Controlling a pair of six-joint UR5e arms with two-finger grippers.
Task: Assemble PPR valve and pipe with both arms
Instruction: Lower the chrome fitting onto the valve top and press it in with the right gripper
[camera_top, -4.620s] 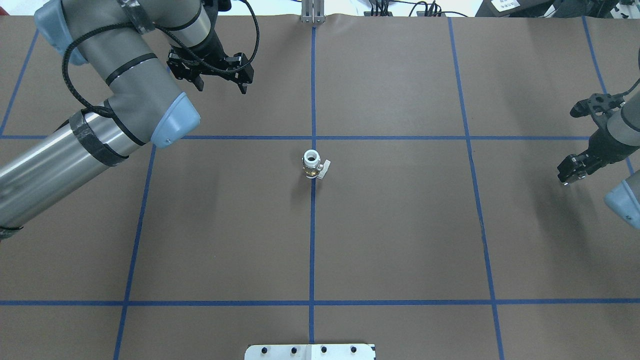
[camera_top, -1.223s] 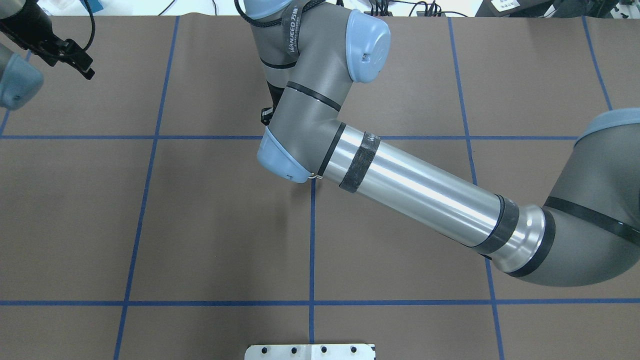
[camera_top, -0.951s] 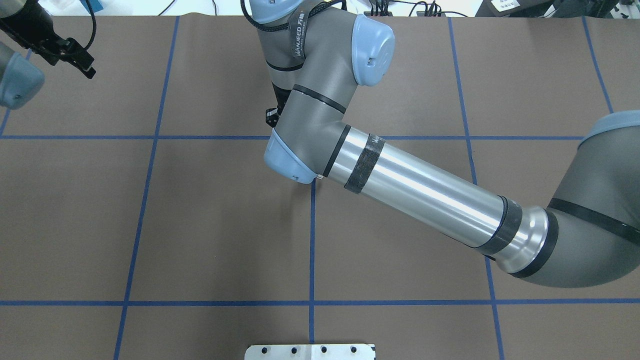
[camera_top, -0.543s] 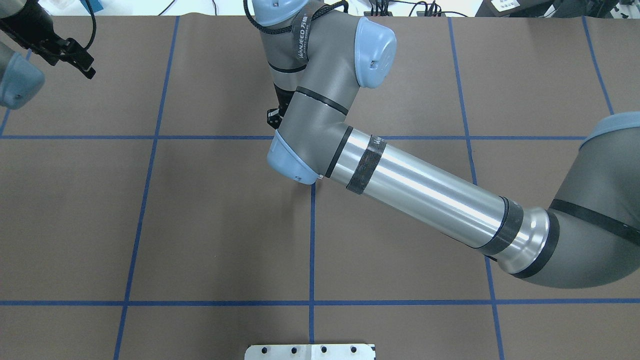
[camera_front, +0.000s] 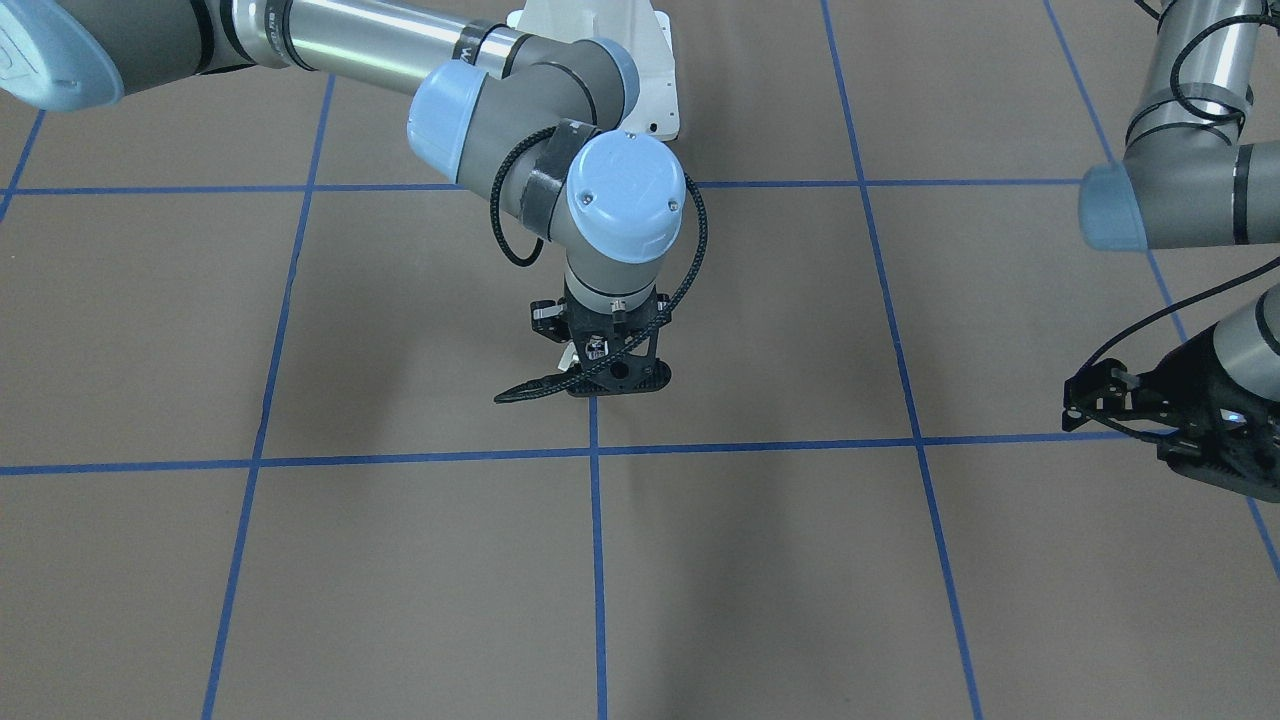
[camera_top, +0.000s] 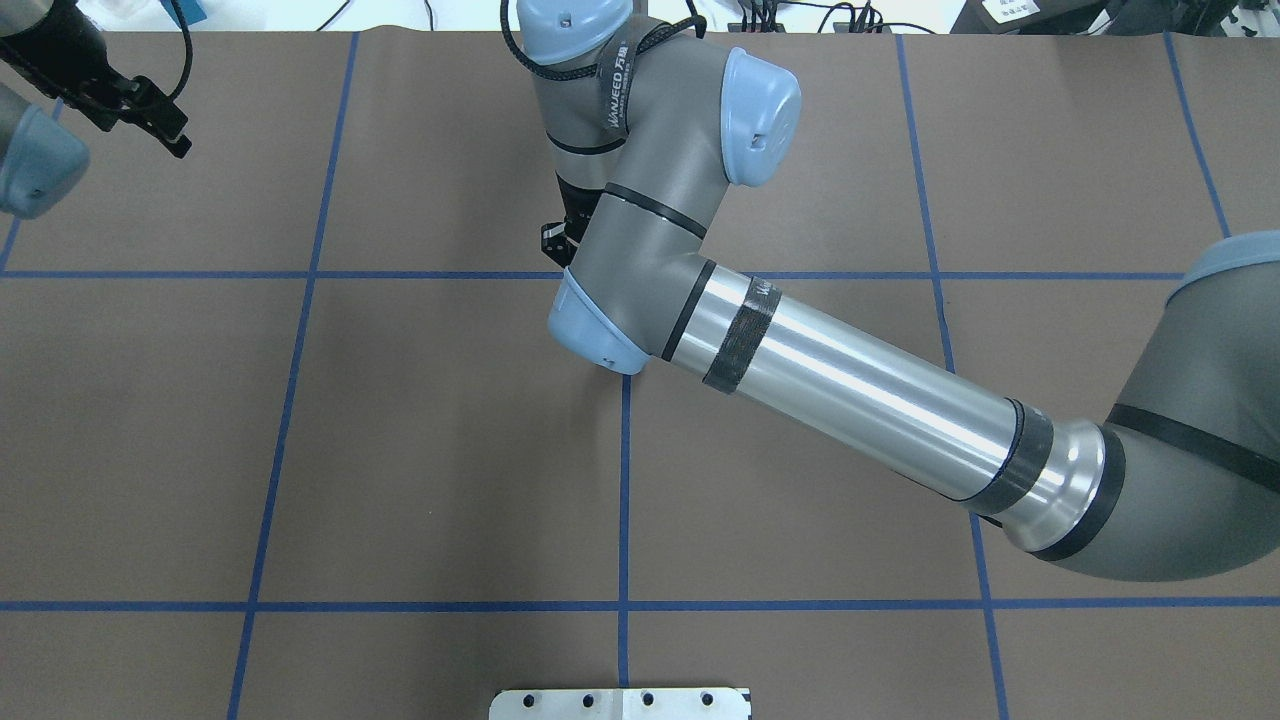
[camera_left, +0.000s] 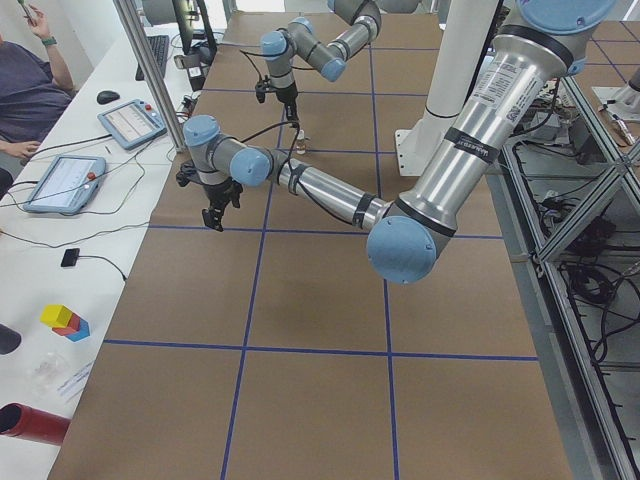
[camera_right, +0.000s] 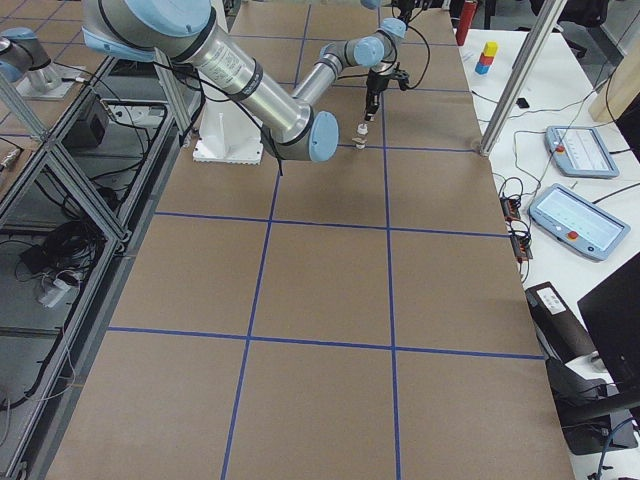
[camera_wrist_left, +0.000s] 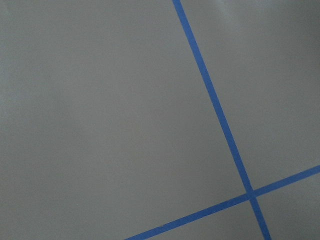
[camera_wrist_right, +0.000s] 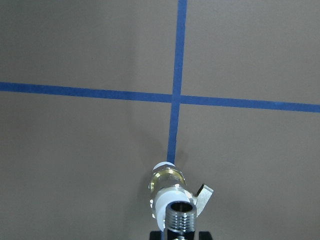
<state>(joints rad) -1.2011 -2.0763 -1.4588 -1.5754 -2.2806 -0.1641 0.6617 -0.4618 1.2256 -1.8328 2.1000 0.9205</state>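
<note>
PPR valve (camera_wrist_right: 169, 192), right wrist view: standing upright just beside the tape cross (camera_wrist_right: 173, 98); probably light, rigid, tippy, brass middle looking the best hold. Right gripper (camera_wrist_right: 180, 236) is clamping the pipe (camera_wrist_right: 180, 216) close by the cross. Front view: valve hidden; left gripper (camera_front: 1095, 400) hanging well off the cross, spread unreadable.

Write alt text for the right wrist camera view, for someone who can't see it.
The pipe, a shiny silver threaded fitting, sits at bottom centre between two dark fingertips, lined up with the white top socket of the upright brass-and-white PPR valve. The valve stands on a brown table, on a blue tape line that crosses another just beyond it.
</note>
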